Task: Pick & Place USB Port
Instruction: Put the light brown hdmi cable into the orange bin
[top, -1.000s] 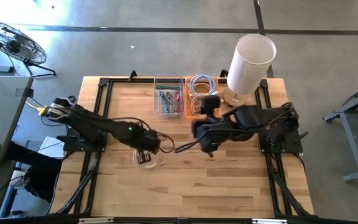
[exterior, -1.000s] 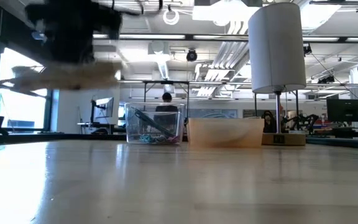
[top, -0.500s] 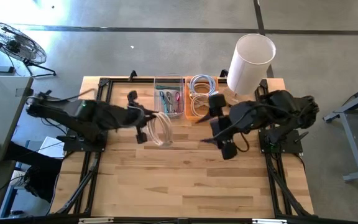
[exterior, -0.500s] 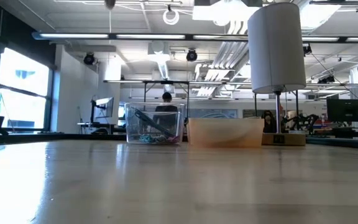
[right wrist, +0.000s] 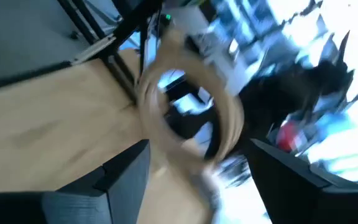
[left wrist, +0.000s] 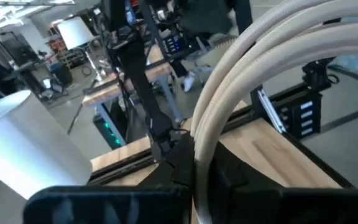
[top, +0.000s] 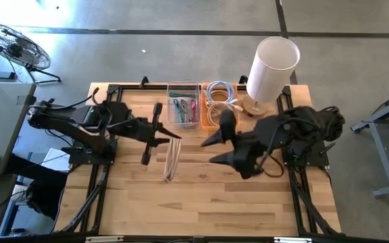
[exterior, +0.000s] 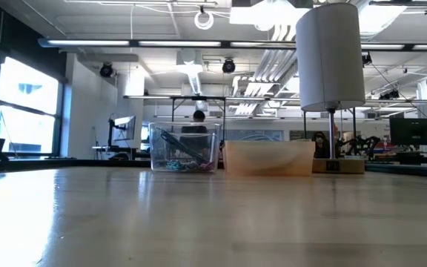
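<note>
A coil of white cable (top: 171,159) hangs edge-on above the table's middle. My left gripper (top: 170,138) is shut on it; in the left wrist view the coil (left wrist: 260,62) loops away from the left gripper (left wrist: 197,183). My right gripper (top: 215,150) is open, just right of the coil, with its fingers pointing toward it. The right wrist view shows the coil (right wrist: 185,118) ahead of the right gripper (right wrist: 197,183), untouched. Neither arm nor the coil appears in the low view. My left gripper pinches the coil's bundled strands (left wrist: 199,155) between its two fingers, at one spot on the ring's edge (top: 175,140). The fingers come level from the table's left. The coil is lifted clear and stands on edge, stretching from the fingers toward the near edge.
At the far edge stand a clear bin of small cables (top: 183,104), an orange bin with coiled cables (top: 218,101) and a white cylinder lamp (top: 272,67). The low view shows the clear bin (exterior: 184,148), the beige-looking bin (exterior: 269,157) and the lamp (exterior: 330,55).
My left gripper lifted the coil off the table, moved toward the far edge and turned, so the coil went from flat to edge-on. My right gripper pulled away to the right, then swung back to point at the coil.
</note>
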Robot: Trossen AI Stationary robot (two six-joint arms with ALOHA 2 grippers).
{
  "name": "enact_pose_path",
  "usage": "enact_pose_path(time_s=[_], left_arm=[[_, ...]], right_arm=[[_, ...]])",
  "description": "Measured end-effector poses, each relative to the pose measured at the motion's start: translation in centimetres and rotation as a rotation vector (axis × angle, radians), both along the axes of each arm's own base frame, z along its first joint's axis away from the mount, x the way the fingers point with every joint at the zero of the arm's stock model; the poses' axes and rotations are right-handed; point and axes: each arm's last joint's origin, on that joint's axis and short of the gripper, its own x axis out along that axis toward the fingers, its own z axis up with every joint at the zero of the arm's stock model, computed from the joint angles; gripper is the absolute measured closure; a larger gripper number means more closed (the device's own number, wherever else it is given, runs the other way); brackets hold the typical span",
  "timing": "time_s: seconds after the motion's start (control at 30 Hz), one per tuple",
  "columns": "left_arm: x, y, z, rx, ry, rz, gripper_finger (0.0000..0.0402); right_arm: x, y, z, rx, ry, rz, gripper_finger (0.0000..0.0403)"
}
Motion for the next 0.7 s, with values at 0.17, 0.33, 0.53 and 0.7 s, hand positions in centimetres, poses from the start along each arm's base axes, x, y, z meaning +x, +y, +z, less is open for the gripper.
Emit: enact_pose_path(time_s=[0.17, 0.33, 0.53, 0.7], left_arm=[[0.7, 1.0, -0.3, -0.035, 0.018, -0.022, 0.0391], [1.2, 1.5, -0.7, -0.058, 0.048, -0.038, 0.0389], [1.7, 1.7, -1.1, -0.063, 0.070, -0.059, 0.0391], [1.8, 1.6, -1.3, -0.060, 0.083, -0.067, 0.0391]], right_arm=[[1.6, 1.8, -0.7, -0.243, -0.072, 0.064, 0.0144], [3.7, 2.5, -2.2, -0.434, -0.055, 0.026, 0.0144], [6.1, 3.1, -3.8, -0.626, -0.042, -0.107, 0.0144], [7.3, 3.6, -4.5, -0.721, -0.053, -0.104, 0.0144]])
